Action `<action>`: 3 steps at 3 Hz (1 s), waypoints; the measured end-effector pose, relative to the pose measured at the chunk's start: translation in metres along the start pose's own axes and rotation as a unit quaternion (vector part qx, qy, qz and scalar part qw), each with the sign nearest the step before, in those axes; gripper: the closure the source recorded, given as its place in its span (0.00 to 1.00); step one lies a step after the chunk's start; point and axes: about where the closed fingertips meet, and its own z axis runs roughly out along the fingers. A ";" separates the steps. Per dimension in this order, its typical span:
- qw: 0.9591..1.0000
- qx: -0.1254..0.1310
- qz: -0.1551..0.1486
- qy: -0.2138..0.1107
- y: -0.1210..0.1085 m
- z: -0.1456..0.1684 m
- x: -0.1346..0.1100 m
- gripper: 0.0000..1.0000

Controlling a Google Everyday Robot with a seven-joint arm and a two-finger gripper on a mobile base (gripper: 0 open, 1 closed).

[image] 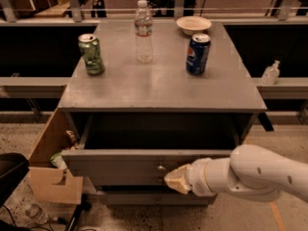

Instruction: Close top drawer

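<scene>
The top drawer (120, 165) is a wide grey drawer under the tabletop, pulled partly out, with a small metal knob (160, 168) at the middle of its flat front. Its tray looks dark and empty. My gripper (176, 179) on the white arm comes in from the lower right and sits against the drawer front, just right of and below the knob.
On the grey tabletop (163, 83) stand a green can (91, 54), a clear water bottle (143, 31), a blue Pepsi can (198, 54) and a white bowl (193, 24). A cardboard box (53, 170) with trash stands left of the cabinet. A lower drawer front (154, 198) shows below.
</scene>
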 end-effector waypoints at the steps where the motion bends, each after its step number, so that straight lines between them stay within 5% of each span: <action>1: 1.000 -0.021 -0.005 -0.013 -0.026 0.029 -0.022 1.00; 3: 0.999 -0.032 -0.004 -0.018 -0.042 0.044 -0.029 1.00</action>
